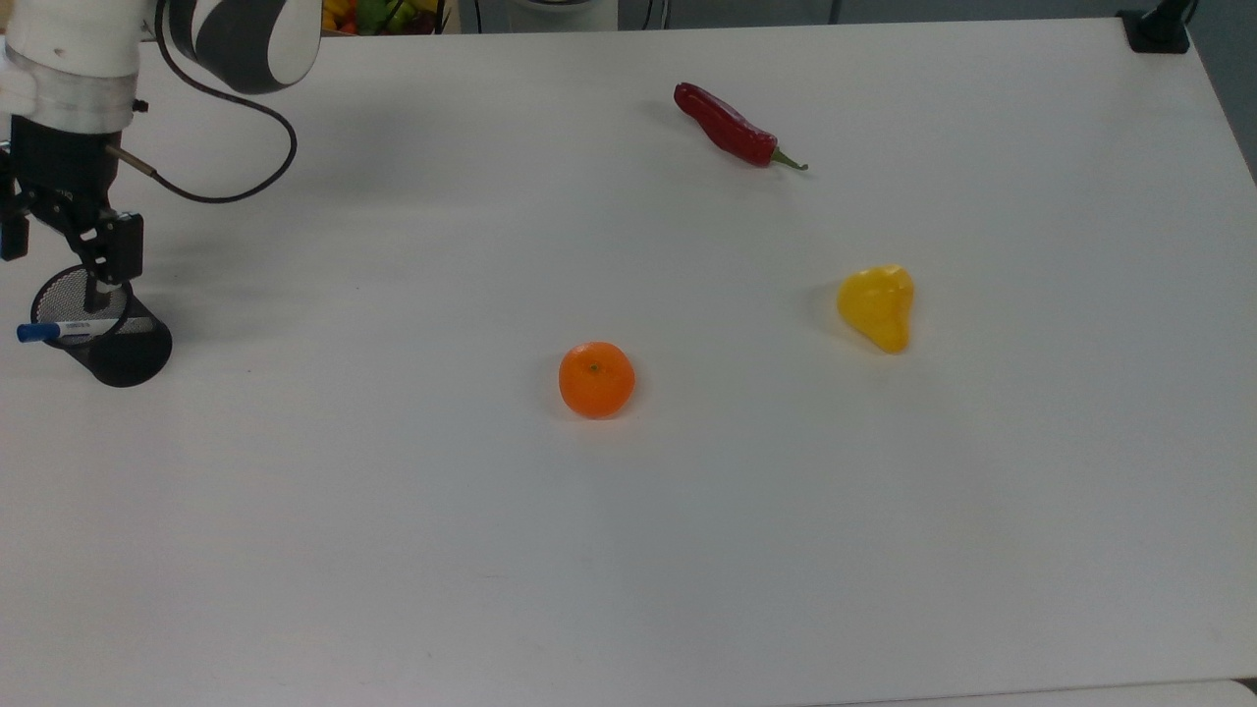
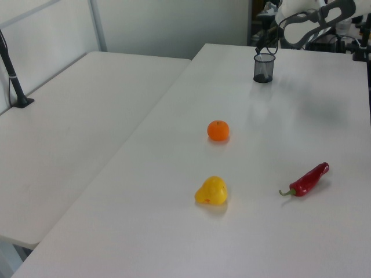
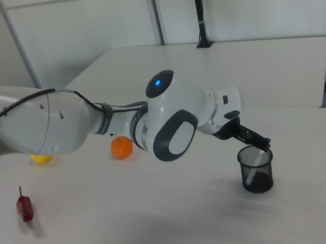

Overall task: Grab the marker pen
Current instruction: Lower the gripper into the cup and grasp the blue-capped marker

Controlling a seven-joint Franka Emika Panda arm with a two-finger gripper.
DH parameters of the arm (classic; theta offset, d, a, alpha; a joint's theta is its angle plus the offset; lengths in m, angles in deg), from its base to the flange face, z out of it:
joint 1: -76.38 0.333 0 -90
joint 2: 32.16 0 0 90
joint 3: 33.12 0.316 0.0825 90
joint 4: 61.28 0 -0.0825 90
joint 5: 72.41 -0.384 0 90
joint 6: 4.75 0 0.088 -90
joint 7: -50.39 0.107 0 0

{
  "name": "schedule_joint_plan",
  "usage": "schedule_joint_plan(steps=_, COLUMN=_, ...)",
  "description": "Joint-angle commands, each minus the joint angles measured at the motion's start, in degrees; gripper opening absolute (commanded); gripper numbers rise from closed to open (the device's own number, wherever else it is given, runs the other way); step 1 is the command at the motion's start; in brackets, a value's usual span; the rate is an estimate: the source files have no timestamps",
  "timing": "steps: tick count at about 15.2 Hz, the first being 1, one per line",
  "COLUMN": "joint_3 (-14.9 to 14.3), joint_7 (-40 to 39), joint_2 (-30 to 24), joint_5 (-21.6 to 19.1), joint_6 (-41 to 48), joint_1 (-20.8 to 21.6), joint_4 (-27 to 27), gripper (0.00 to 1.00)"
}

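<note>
Black fingers (image 1: 97, 287) of the gripper (image 1: 51, 267) are seen spread wide apart, holding nothing, one fingertip overlapping the rim of the black mesh cup (image 1: 126, 352) in the top view. The marker pen (image 1: 69, 329) is shown leaning inside the mesh cup, its blue cap projecting over the rim toward the top view's left. Above the cup, the white arm (image 3: 64, 123) is shown, a black cable (image 1: 226, 187) looping beside it. Well apart from the cup on the white table (image 1: 687, 550), an orange (image 1: 596, 379), a yellow pepper (image 1: 877, 305) and a red chili (image 1: 732, 127) are laid, each separate from the others.
</note>
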Motion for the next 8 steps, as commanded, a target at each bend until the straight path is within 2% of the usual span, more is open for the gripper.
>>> schedule_joint_plan(steps=1, joint_3=-0.3, joint_7=1.21, joint_2=3.01, joint_5=-0.44, joint_6=-4.66, joint_1=-0.42, joint_4=1.22, gripper=0.95)
schedule_joint_plan(steps=4, joint_3=-0.3, joint_7=1.21, joint_2=4.95, joint_5=-0.88, joint_6=-7.56, joint_1=-0.69, joint_4=2.01, gripper=0.82)
schedule_joint_plan(steps=8, joint_3=-0.21, joint_7=1.39, joint_2=6.53, joint_5=-2.02, joint_6=-8.18, joint_1=-1.04, joint_4=3.33, gripper=0.72)
